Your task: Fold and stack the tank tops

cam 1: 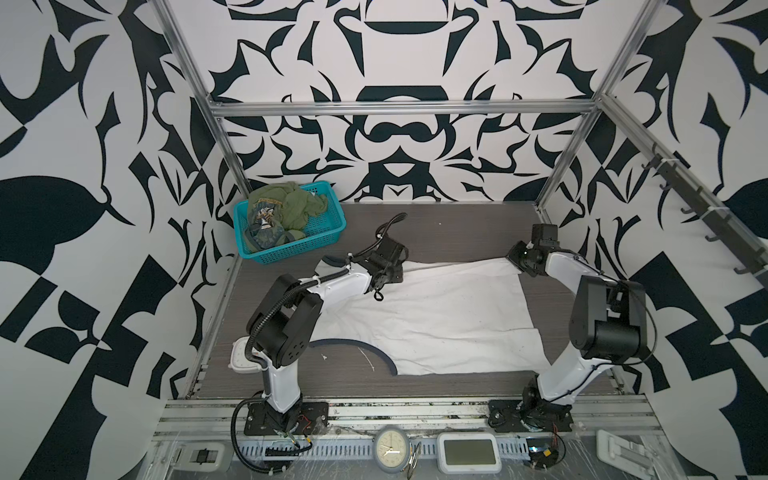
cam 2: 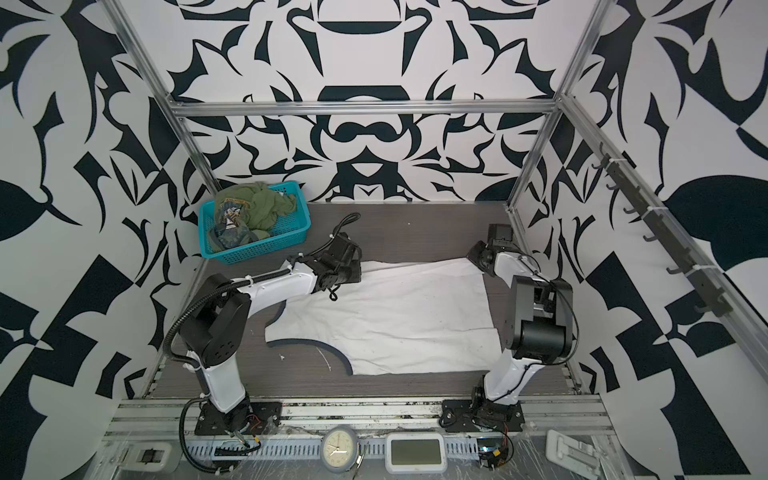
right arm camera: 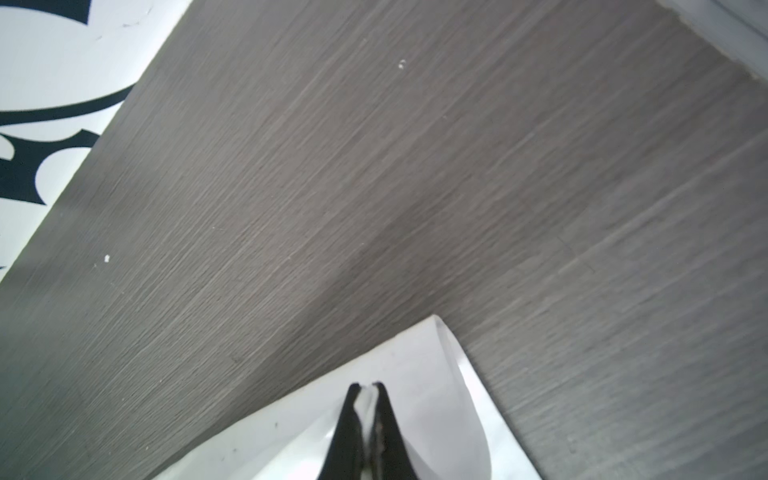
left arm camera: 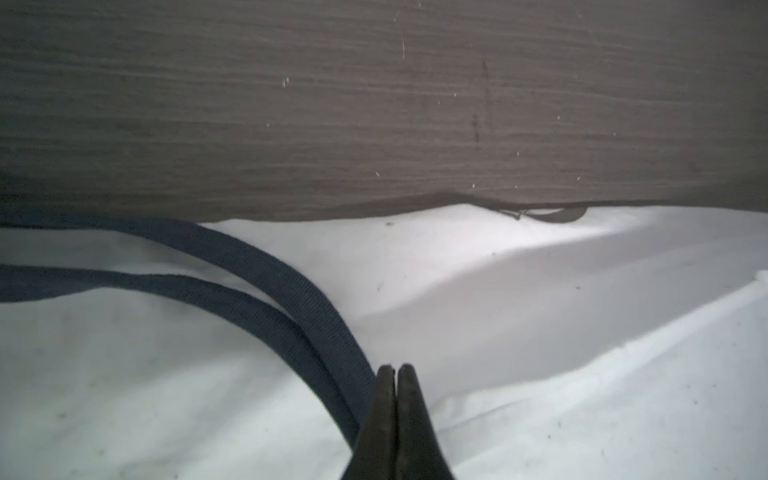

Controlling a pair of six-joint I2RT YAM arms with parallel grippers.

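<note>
The white tank top (cam 1: 436, 320) (cam 2: 395, 320) lies spread over the middle of the grey table, its navy-trimmed armhole (cam 1: 353, 343) at the front left. My left gripper (left arm camera: 397, 368) is shut at the top's far left corner (cam 1: 390, 272), right beside a double band of navy trim (left arm camera: 291, 282); no cloth shows between its tips. At the far right corner (cam 1: 517, 259), my right gripper (right arm camera: 365, 386) is shut on a fold of the white cloth (right arm camera: 415, 365), which is lifted slightly off the table. The olive green tank top (cam 1: 286, 208) (cam 2: 253, 205) lies crumpled in the basket.
The teal mesh basket (cam 1: 299, 249) stands at the far left corner of the table (cam 1: 457, 232). A white flat object (cam 1: 241, 357) lies by the left arm's base. A clock (cam 1: 390, 451) and a white display (cam 1: 465, 451) sit on the front rail. Aluminium frame posts (cam 1: 232, 158) bound the table.
</note>
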